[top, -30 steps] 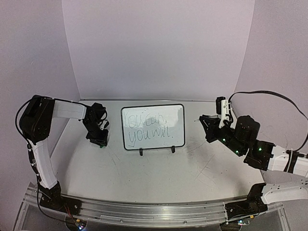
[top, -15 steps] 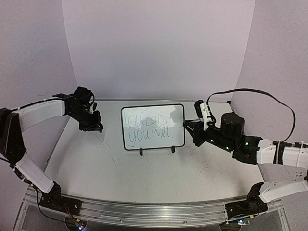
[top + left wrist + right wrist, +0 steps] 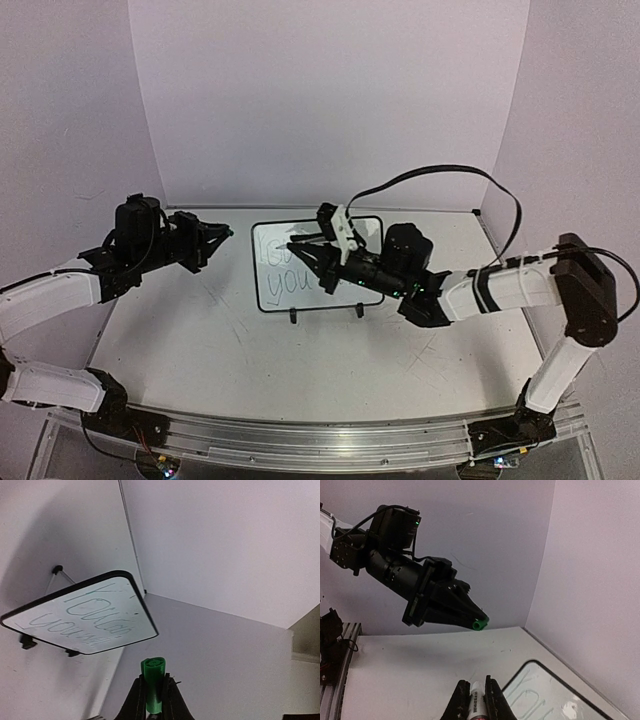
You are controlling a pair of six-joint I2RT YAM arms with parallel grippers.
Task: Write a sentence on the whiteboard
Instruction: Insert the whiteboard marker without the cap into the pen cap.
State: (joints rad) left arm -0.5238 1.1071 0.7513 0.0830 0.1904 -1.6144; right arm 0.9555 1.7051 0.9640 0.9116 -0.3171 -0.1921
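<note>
The whiteboard stands on its two feet at the table's middle back. The sentence is partly hidden by my right arm; in the left wrist view both lines show on the whiteboard. My left gripper is shut on a green marker cap, held in the air left of the board. My right gripper is shut on a white marker, over the board's upper left part. The two grippers point at each other, a short gap apart. The cap shows in the right wrist view.
Purple walls close in the table at the back and on both sides. The scratched white tabletop lies in front of the board. My right arm's cable arcs above the board. A corner of the whiteboard shows below the right gripper.
</note>
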